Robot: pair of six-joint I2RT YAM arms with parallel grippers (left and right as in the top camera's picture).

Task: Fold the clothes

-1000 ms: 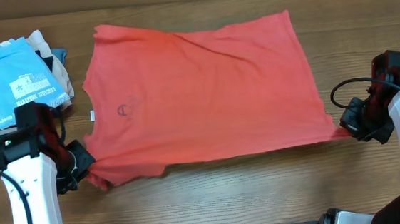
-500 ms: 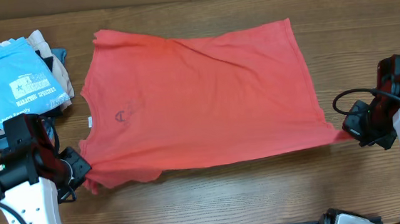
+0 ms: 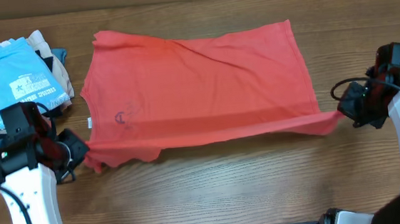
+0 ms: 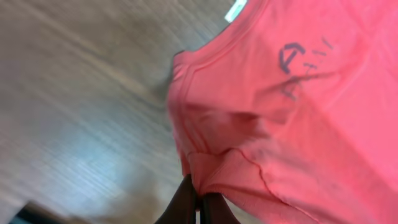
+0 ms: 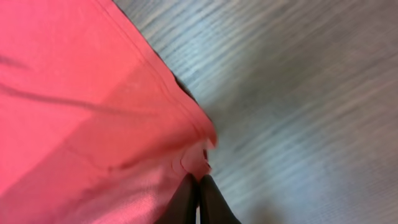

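Observation:
The coral-red T-shirt, the clothes (image 3: pixel 198 83), lies spread across the wooden table, its near edge lifted and drawn back over itself in a long fold. My left gripper (image 3: pixel 82 155) is shut on the shirt's near left corner, by the sleeve; in the left wrist view the dark fingertips (image 4: pixel 186 202) pinch the coral-red cloth (image 4: pixel 286 124) by a seam. My right gripper (image 3: pixel 344 113) is shut on the near right hem corner; in the right wrist view its gripper (image 5: pixel 199 183) pinches a small tuft of the red fabric (image 5: pixel 81 112).
A pile of folded garments topped by a light blue T-shirt with white print (image 3: pixel 15 80) sits at the far left of the wooden table (image 3: pixel 221 196). A black cable loops beside the right arm (image 3: pixel 341 90).
Both grippers have carried the shirt's near edge away from the table's front edge, so a folded band now lies along it. The left arm shifted toward the far side of the table.

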